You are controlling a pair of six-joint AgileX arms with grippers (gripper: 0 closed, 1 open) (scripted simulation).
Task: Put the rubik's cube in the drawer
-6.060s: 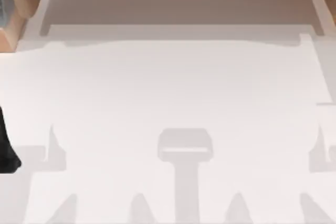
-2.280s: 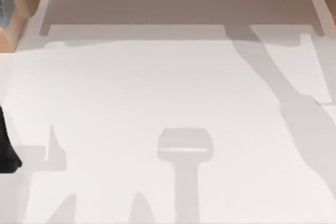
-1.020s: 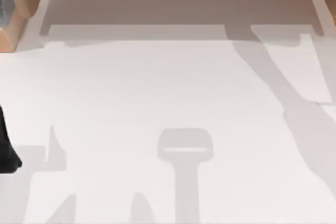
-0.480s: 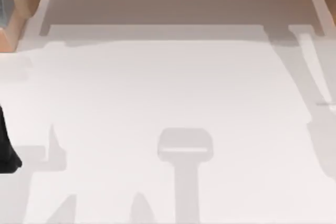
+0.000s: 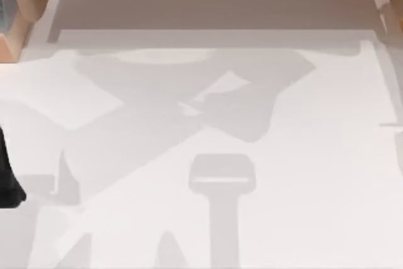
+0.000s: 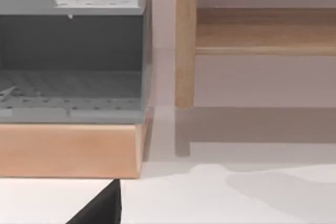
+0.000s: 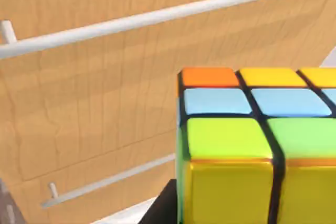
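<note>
While the rubik's cube hangs close before the wooden drawer fronts with their white bar handles, the upper one is pulled out and the lower one looks shut; pushing ahead risks collision. Right claw's grip: cannot tell. Left arm parked at table's left edge.

Black arm part at table's left edge, matte, angular
</note>
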